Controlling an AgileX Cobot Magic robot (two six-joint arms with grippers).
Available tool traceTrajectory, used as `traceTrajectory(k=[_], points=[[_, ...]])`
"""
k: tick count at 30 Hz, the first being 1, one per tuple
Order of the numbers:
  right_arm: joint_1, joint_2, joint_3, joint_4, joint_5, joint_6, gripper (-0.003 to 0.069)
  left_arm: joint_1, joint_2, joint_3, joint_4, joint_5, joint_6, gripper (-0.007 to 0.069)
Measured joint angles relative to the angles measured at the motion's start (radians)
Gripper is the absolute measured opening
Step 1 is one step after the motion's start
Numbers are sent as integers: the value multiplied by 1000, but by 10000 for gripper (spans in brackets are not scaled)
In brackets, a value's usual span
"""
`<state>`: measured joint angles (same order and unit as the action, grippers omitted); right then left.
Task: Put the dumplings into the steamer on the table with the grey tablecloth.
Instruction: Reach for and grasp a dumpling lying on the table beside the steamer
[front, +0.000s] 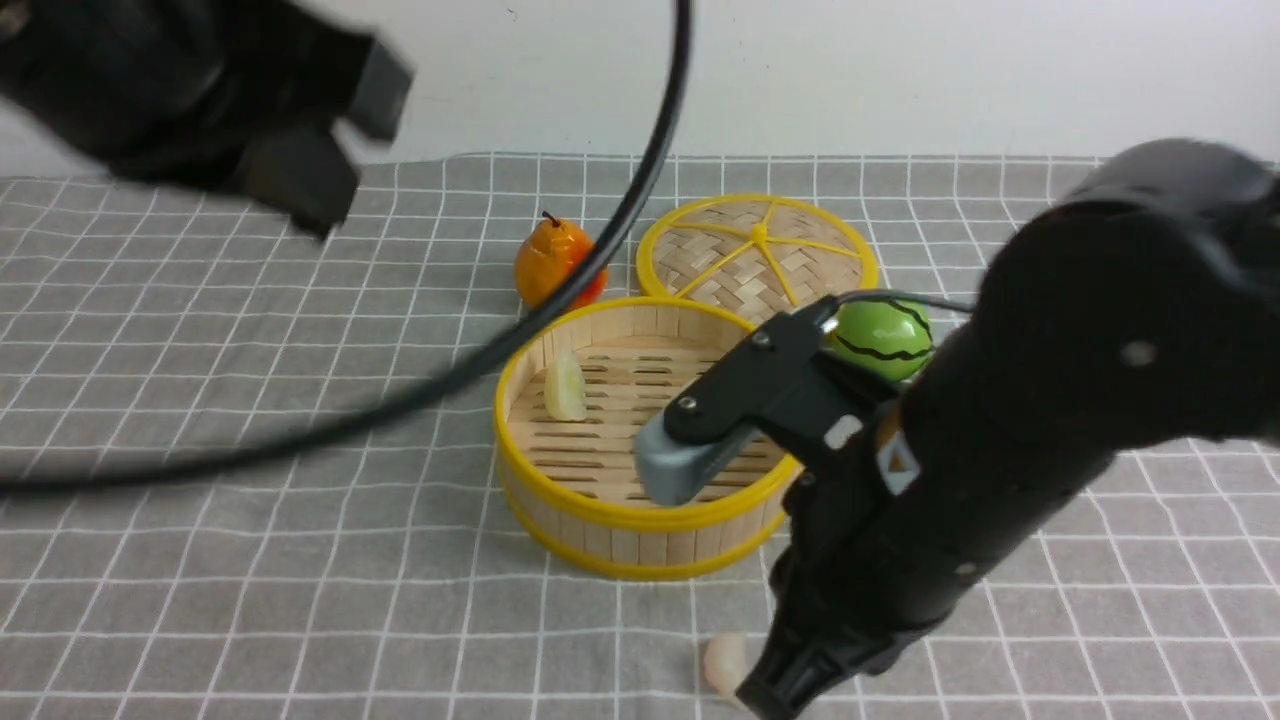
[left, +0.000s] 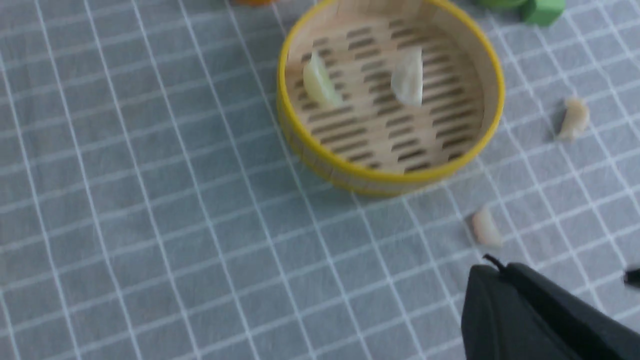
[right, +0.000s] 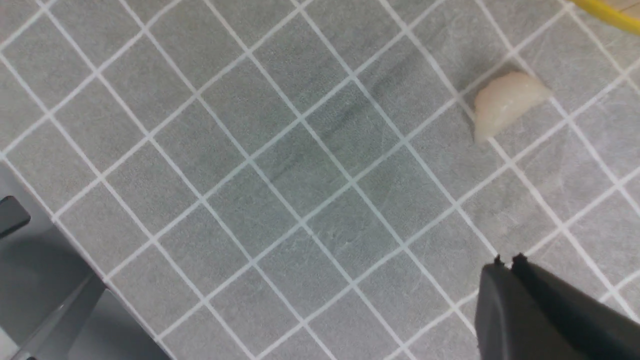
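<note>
- The left gripper (left: 494, 266) hangs above the grey tablecloth (front: 250, 500), fingers clenched together and empty.
- The steamer (front: 600, 542) stands mid-table, holding a greenish dumpling (left: 320, 85) and a whitish dumpling (left: 407, 77).
- A third dumpling (left: 486, 227) and a fourth dumpling (left: 574, 117) lie on the cloth outside it.
- The right gripper (right: 507, 262) is low near the third dumpling, fingers pinched together on nothing.

I read no text, brand or number in any view. In the front view the right arm (front: 1010, 440) carries two small stickers: a pale one bearing a triangle sign (front: 897, 462) and a plain white patch (front: 843, 432). Both are too small for me to tell whether either carries print.
</note>
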<state>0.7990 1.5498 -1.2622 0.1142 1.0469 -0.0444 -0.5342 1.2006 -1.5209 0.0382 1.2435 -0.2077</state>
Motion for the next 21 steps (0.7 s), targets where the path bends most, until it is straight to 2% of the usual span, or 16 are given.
traceTrajectory(k=[5, 9, 10, 12, 15, 18, 21], points=[[0, 133, -18, -25, -26, 44, 121, 0, -247, 307, 0, -1, 0, -14], [0, 220, -28, -58, -91, 148, 288, 0, -404, 478, 0, -9, 0, -14], [0, 228, -28, -65, -102, 164, 308, 0, -418, 491, 0, -10, 0, -14], [0, 276, -30, -114, -157, 268, 428, 0, -484, 554, 0, -14, 0, -14], [0, 324, -35, -191, -198, 402, 544, 0, -552, 608, 0, -15, 0, -14], [0, 363, -35, -245, -230, 497, 590, 0, -600, 636, 0, -17, 0, -14], [0, 391, -36, -262, -267, 549, 574, 0, -614, 641, 0, -17, 0, -14]])
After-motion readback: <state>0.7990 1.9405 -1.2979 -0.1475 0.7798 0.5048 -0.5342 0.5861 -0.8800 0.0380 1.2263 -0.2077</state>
